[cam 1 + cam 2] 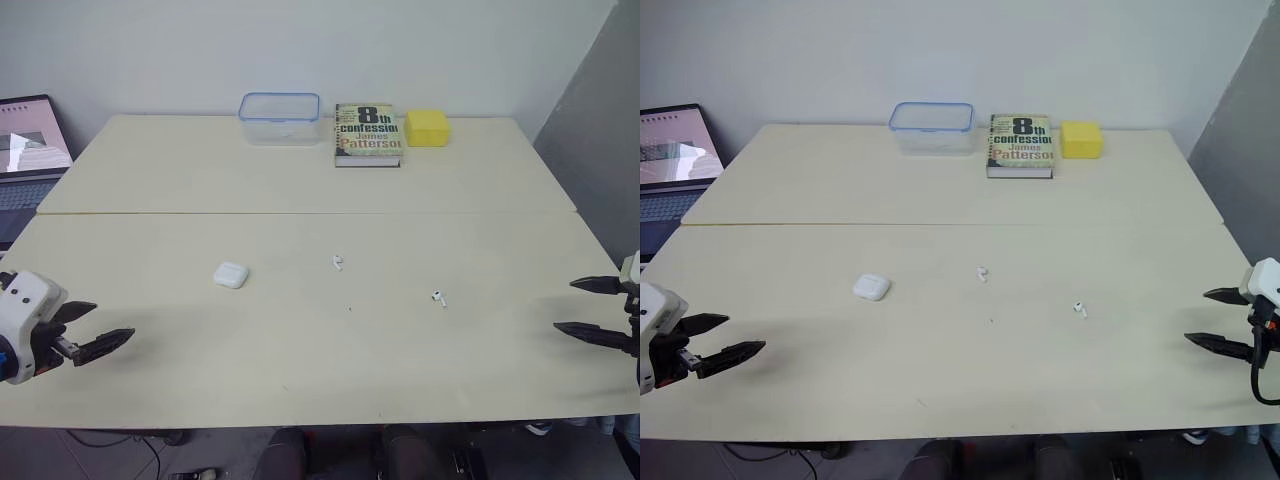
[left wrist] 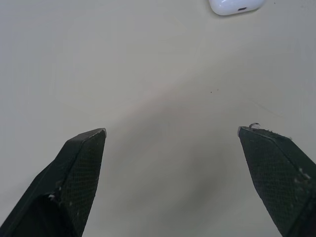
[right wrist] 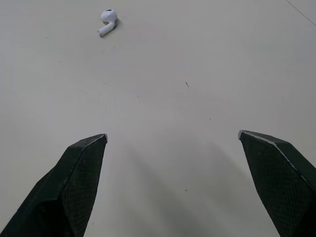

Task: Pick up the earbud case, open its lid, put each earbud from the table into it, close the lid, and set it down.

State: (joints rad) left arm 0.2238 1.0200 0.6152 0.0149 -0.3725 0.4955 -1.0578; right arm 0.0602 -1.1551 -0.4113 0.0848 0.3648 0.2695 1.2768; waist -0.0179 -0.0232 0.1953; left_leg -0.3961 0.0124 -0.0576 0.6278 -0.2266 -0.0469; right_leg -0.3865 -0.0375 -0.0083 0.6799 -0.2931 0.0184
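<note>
The white earbud case (image 1: 230, 275) lies shut on the pale table, left of centre; it also shows in the left wrist view as the case (image 2: 234, 6). One white earbud (image 1: 338, 263) lies near the table's middle, and a second earbud (image 1: 438, 298) lies to its right, seen too as the earbud (image 3: 107, 20). My left gripper (image 1: 100, 326) hovers open near the table's front left, well short of the case. My right gripper (image 1: 578, 307) is open at the front right edge, apart from the second earbud. Nothing is between either pair of fingers.
At the back of the table (image 1: 300, 180) stand a clear plastic container (image 1: 280, 117), a paperback book (image 1: 368, 134) and a yellow block (image 1: 427, 127). A laptop (image 1: 25, 150) sits off the table's left side. A grey panel rises at the right.
</note>
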